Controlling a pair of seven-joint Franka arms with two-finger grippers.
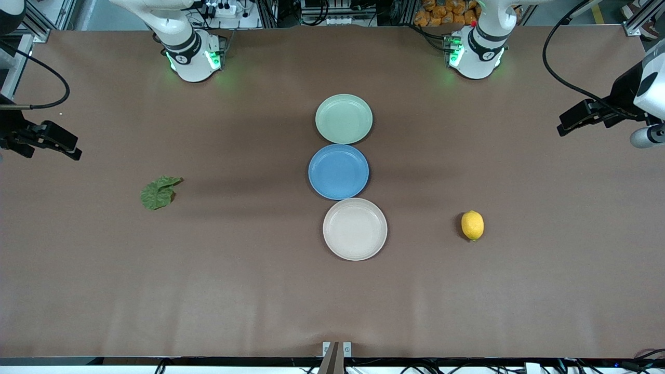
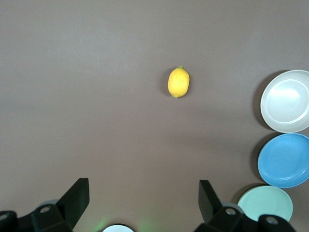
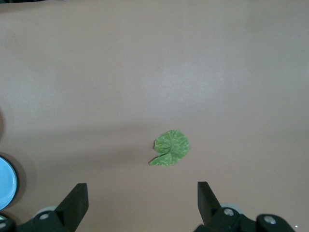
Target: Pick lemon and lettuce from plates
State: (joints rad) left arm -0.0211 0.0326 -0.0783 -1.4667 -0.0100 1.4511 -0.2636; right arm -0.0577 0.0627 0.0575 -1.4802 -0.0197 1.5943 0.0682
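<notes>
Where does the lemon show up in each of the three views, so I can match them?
Front view: the lemon lies on the bare table toward the left arm's end, beside the beige plate.
Left wrist view: the lemon sits near the upper middle.
Right wrist view: not in it.
Shared landmark: the blue plate, also at the left wrist picture's edge.
</notes>
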